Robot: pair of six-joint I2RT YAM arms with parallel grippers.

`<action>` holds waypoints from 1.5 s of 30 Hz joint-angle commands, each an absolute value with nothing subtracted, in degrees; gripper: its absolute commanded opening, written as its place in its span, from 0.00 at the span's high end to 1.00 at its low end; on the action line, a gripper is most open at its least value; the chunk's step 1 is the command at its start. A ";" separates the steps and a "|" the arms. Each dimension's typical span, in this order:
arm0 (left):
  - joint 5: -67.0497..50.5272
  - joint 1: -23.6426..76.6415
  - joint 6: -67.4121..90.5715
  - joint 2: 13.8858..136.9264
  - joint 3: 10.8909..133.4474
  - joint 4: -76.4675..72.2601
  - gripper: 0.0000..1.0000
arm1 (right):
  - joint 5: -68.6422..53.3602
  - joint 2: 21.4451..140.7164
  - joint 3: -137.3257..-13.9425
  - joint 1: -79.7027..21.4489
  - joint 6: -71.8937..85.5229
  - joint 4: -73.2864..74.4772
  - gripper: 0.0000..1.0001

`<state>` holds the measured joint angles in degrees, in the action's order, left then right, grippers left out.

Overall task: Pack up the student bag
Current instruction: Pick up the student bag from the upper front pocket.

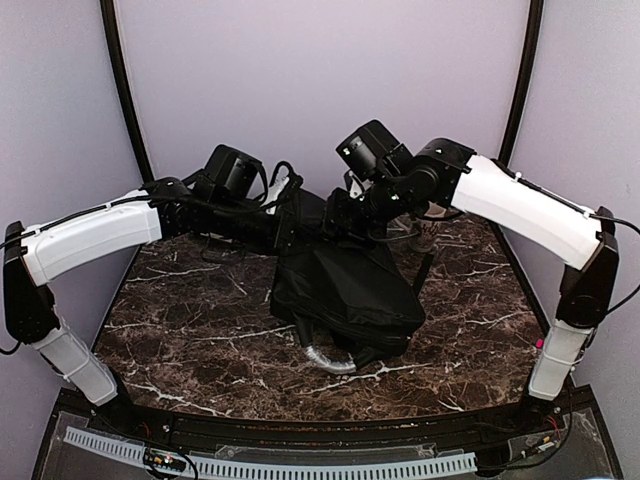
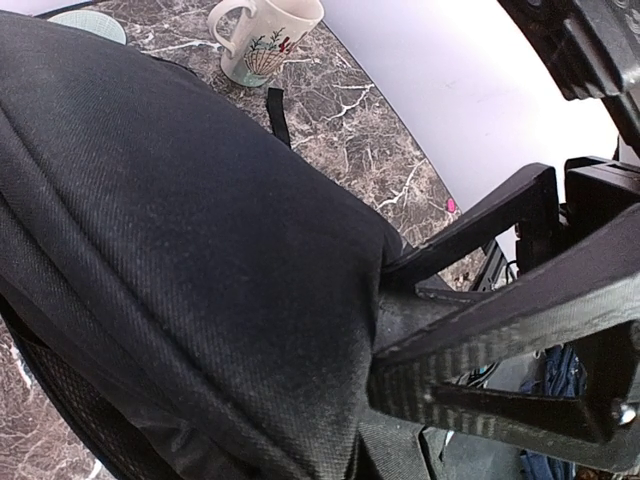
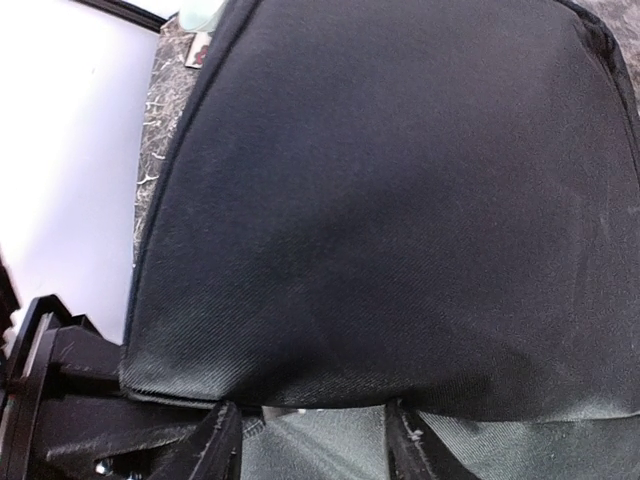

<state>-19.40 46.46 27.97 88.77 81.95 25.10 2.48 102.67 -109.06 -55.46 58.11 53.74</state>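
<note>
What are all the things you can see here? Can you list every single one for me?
student bag: one, black, lying mid-table between the two arms
bag handle: one, silver-grey, at the bag's near end
mug: one, white with a small picture, on the table near the bag
round thing: one, pale green, on the table beside the mug, mostly cut off
table: one, dark brown marble with white veins, under everything
left gripper: one, black, shut on the bag's fabric
right gripper: one, black, at the bag's edge, jaws apart with fabric between them; grip unclear
</note>
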 commanded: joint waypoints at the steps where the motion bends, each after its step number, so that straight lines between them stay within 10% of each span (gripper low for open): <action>1: -20.04 48.91 23.08 86.95 88.13 16.67 1.00 | 3.52 104.96 -110.78 -54.60 59.32 55.19 0.54; 14: -19.25 49.31 22.15 87.67 89.27 17.49 1.00 | 3.58 101.08 -105.53 -54.21 59.98 54.14 0.79; 45: -18.98 49.31 24.09 88.32 89.60 16.26 1.00 | 3.36 92.99 -95.84 -52.29 57.55 46.71 0.78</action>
